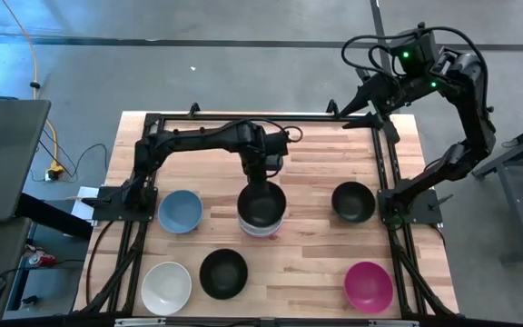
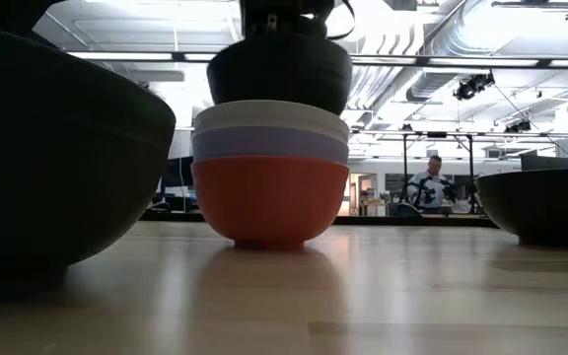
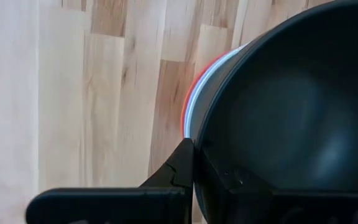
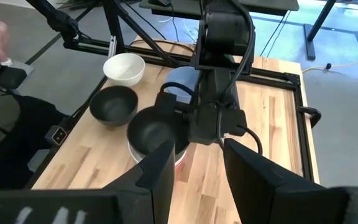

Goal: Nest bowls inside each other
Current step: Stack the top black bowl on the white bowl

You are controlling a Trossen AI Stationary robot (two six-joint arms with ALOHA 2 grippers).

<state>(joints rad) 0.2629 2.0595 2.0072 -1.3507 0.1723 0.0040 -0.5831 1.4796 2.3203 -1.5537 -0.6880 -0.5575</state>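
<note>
A black bowl sits at the top of a stack in the table's middle: a white bowl, a lavender bowl and a red bowl whose base rests on the wood. My left gripper is shut on that black bowl. Loose on the table are a blue bowl, a white bowl, two black bowls and a magenta bowl. My right gripper hangs open, high over the far right corner. My left gripper pinches the black bowl's rim on its far side, one finger outside the wall and the other inside. The fingers come from above, pointing down. The bowl is upright with its bottom sunk into the white bowl; whether it rests there I cannot tell.
The table has a black frame along its left, far and right sides. Bare wood lies between the stack and the near row of bowls. In the low view one black bowl looms close on the left. A person sits far behind the table.
</note>
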